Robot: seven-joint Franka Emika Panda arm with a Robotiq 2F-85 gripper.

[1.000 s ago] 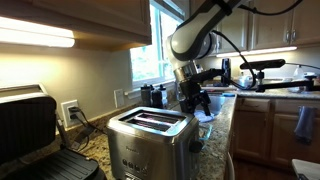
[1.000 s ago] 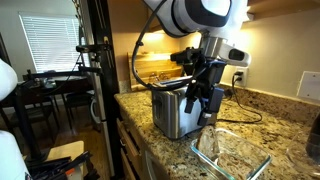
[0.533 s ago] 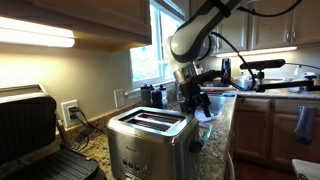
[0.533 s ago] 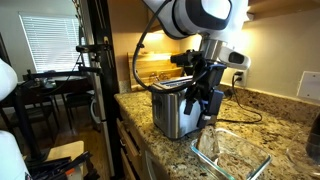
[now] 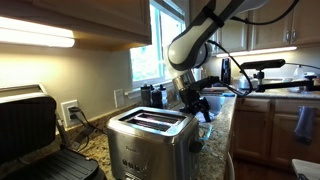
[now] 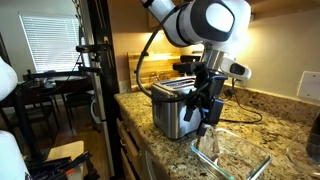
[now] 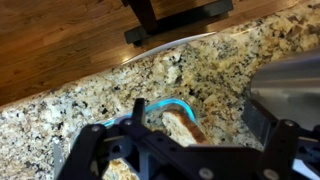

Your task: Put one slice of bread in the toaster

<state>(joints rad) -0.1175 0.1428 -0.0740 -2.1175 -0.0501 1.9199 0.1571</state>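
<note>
Toaster [image 5: 150, 135]: steel, two top slots, on the granite counter [image 6: 262, 125]. Bread [image 7: 183, 128]: two slices, in the glass dish [image 6: 238, 157] just beside the toaster. Gripper [image 6: 205, 118]: I see it above the dish, jaws wide apart, holding nothing. Grill [image 5: 30, 130]: black, lid raised, near the toaster.

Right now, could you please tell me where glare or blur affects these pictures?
In an exterior view, the under-cabinet light and window are blown out white; the toaster is clear. In the wrist view, the gripper is dark and blurred, and the bread looks soft.
</note>
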